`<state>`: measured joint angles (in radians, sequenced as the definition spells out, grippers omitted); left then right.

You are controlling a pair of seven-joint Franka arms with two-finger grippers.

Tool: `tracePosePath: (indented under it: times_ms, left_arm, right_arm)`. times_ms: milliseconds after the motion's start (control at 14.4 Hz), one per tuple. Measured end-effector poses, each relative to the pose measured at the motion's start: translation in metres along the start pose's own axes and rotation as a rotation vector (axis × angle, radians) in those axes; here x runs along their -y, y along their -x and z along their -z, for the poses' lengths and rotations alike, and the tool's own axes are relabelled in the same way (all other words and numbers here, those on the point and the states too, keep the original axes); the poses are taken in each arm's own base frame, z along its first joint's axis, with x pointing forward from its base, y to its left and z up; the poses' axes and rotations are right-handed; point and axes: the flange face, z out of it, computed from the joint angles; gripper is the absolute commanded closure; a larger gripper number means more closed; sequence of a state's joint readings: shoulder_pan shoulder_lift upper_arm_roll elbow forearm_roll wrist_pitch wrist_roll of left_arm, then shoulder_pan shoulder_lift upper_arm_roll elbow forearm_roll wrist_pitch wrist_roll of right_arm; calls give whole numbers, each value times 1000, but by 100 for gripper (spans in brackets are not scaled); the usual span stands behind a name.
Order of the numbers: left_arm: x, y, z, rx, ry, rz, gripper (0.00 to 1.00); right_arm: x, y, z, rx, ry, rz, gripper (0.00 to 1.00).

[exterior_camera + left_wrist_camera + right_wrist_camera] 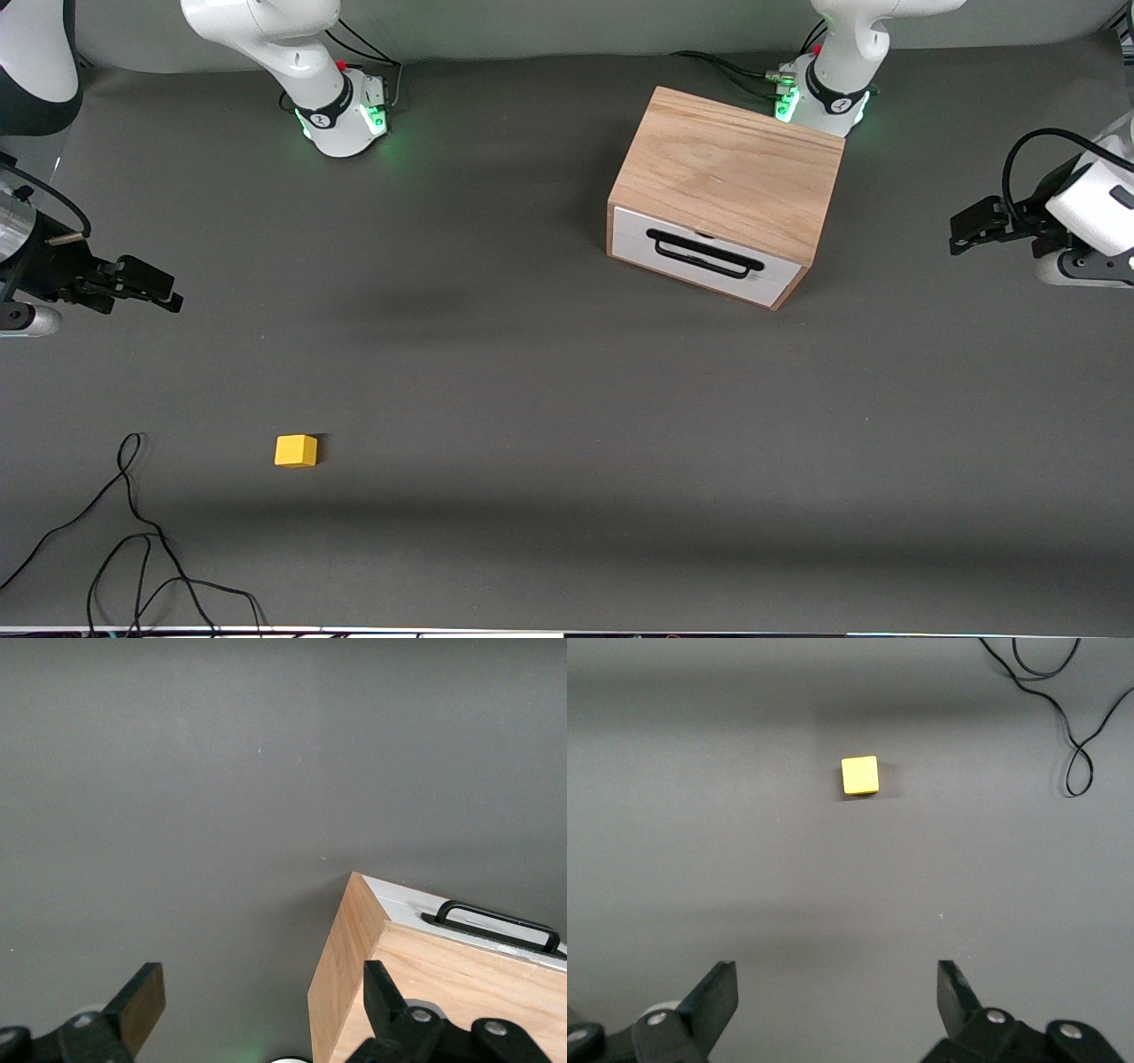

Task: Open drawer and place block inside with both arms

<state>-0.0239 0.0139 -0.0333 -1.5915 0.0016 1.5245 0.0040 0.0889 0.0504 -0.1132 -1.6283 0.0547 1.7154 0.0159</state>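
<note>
Drawer (704, 255) shut, block (296, 450) at its 8 o'clock, left gripper (970, 227) and right gripper (146, 285) both spread wide, holding nothing.

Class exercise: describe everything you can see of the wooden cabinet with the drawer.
The cabinet is a light-wood box with visible grain, standing flat on the dark grey table toward the left arm's end, just in front of that arm's base. Its drawer is shut: a white front panel with a black wire handle, turned at an angle toward the front camera. Nothing touches it but the table.

white-fronted drawer (704, 256) shut in its wooden box — small yellow block (296, 450) well apart, nearer the camera.
</note>
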Motion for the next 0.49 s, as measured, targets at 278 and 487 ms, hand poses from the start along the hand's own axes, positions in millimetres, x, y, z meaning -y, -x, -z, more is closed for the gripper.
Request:
tracePosePath:
  times_ms: [278,487]
  left_arm:
    - [0,0,0,1,0,0,0]
    - [0,0,-1,2,0,0,0]
  right_arm:
    - [4,0,-1,4,8,23,0]
    - [4,-2,-6,12,12,25,0]
